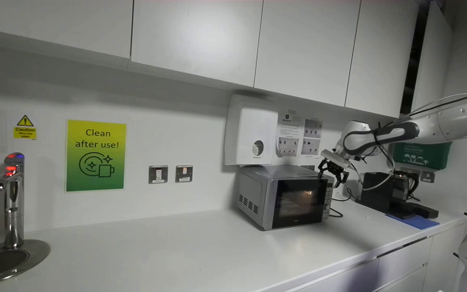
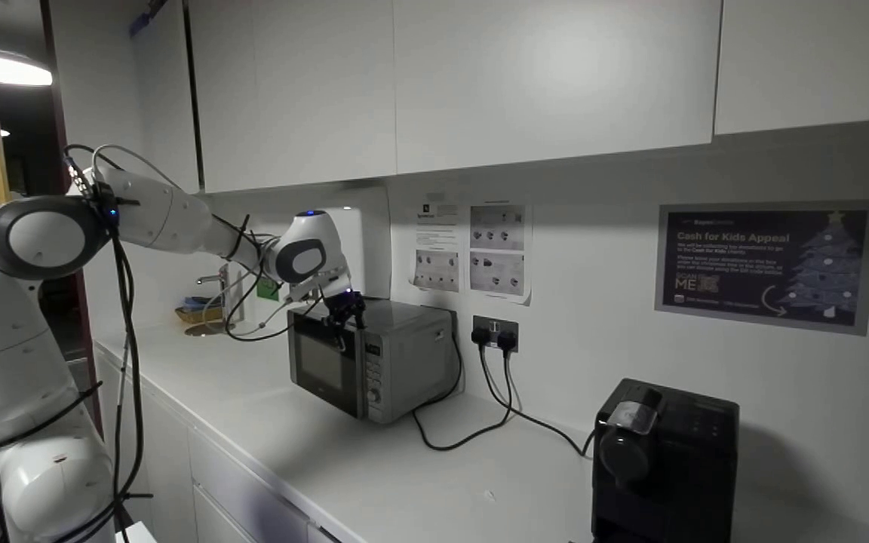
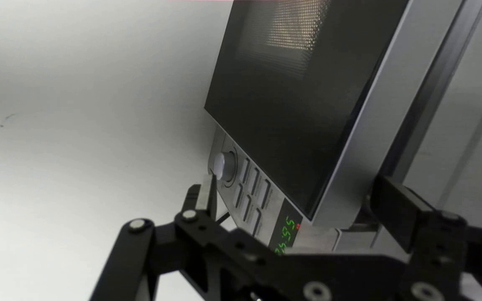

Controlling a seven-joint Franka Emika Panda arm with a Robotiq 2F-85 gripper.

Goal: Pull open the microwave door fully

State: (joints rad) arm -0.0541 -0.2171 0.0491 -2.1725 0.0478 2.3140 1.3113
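Observation:
The silver-grey microwave (image 1: 253, 194) (image 2: 423, 362) stands on the counter. Its door (image 1: 298, 211) (image 2: 320, 362) (image 3: 283, 125) looks slightly ajar: in the wrist view a dark gap runs behind the frame's top edge, and light glows through the window. My gripper (image 1: 329, 181) (image 2: 351, 338) (image 3: 296, 182) is open at the door's upper corner on the control-panel side. One of its fingers (image 3: 404, 205) reaches the gap by that corner; contact is unclear. The opposite finger (image 3: 207, 198) is out in front of the knob and buttons. Nothing is clamped between them.
A white dispenser (image 1: 249, 132) hangs on the wall above the microwave, below wall cabinets (image 1: 306, 48). Black power cables (image 2: 446, 446) trail over the counter (image 1: 156, 251) to a black coffee machine (image 2: 676, 467). A tap (image 1: 13, 202) and sink are at the counter's far end.

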